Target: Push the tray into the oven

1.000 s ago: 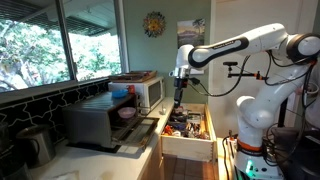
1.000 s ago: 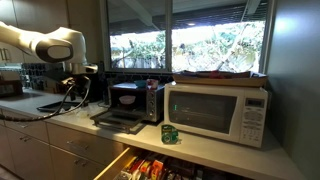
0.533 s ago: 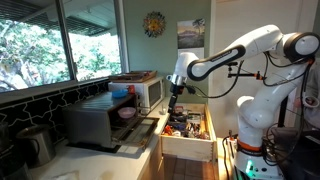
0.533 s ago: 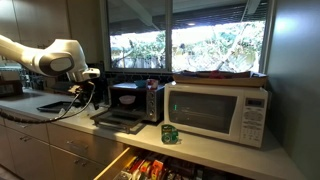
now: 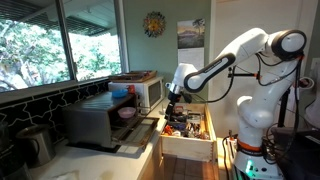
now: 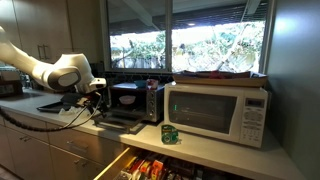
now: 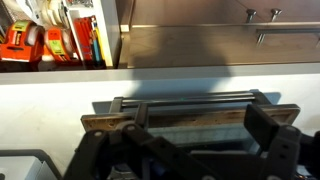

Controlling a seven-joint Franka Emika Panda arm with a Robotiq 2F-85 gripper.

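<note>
A white microwave with a window point(image 6: 218, 112) stands on the pale countertop point(image 6: 200, 150) just beside the boxy grey-silver metal toaster oven point(image 6: 136, 98), and a small green tape dispenser point(image 6: 169, 134) sits in front of the microwave. Below the counter edge a wooden drawer of utensils point(image 5: 188, 130) is pulled out, near the white robot arm point(image 5: 235, 55). A dark metal kettle point(image 5: 35, 145) stands on the far side of the oven, well apart from the arm. The oven's drop-down door point(image 6: 105, 124) lies open and flat, its metal handle bar point(image 7: 185, 100) running along the counter's edge in the wrist view. The thin flat dark metal tray point(image 6: 124, 119) seems to lie low in the oven's mouth, reaching out over the door; where tray ends and door begins is hard to tell. The black gripper point(image 6: 101, 92) hangs in front of the open oven, just out beyond the door's outer edge and a little above the level of the tray, apart from it. In the wrist view its two dark fingers point(image 7: 270, 135) stand spread wide with nothing between them, and nothing lies between the gripper and the tray.
</note>
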